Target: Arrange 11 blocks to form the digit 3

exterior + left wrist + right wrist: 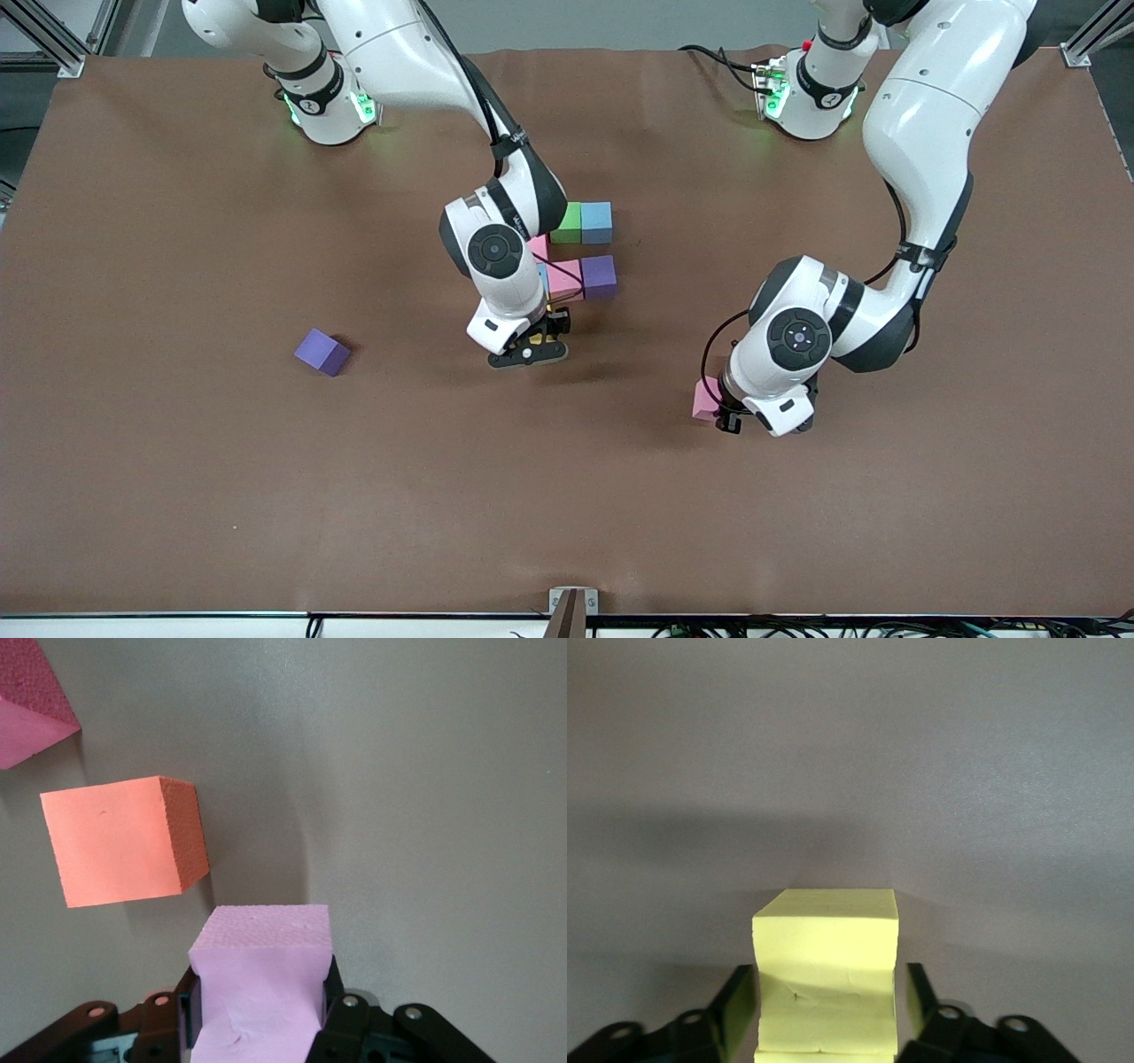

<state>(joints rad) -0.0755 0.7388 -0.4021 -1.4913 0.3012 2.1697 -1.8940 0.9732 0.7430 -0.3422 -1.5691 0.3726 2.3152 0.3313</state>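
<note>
A group of touching blocks lies mid-table: green (567, 223), blue (596, 222), pink (563, 279), purple (599, 276) and another pink (538, 246) partly under the right arm. My right gripper (529, 351) is down at the end of the group nearest the front camera. It stands open around a yellow block (826, 939), with a gap at each finger (740, 1001). My left gripper (261, 1001) is shut on a pink block (261, 948), low over the table toward the left arm's end (706, 399). An orange block (124, 850) lies just ahead of it.
A loose purple block (322, 352) sits alone toward the right arm's end of the table. In the left wrist view the corner of one more pink block (27, 713) shows next to the orange one. Brown mat (266, 496) covers the table.
</note>
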